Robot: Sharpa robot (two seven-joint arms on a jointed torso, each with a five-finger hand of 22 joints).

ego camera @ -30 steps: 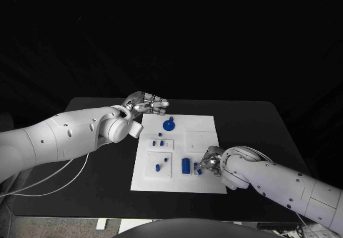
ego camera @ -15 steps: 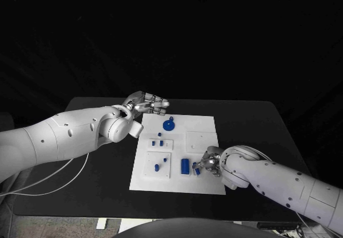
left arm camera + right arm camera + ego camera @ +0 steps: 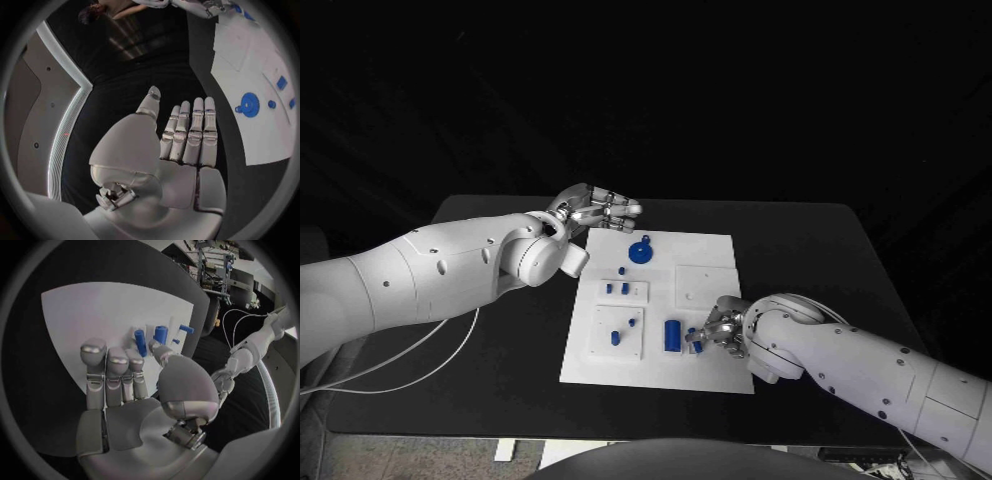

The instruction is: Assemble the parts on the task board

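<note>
Head camera looks down from above; both wrist cameras, apparently nearer, share the task board.

— Any room over the board?
— I see its far right corner bare. My right hand crowds the right edge beside the blue cylinder; my left hand blocks the far-left corner.

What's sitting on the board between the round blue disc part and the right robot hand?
In the head view, a raised white square plate on the task board lies between the round blue disc and the right robot hand.
</note>
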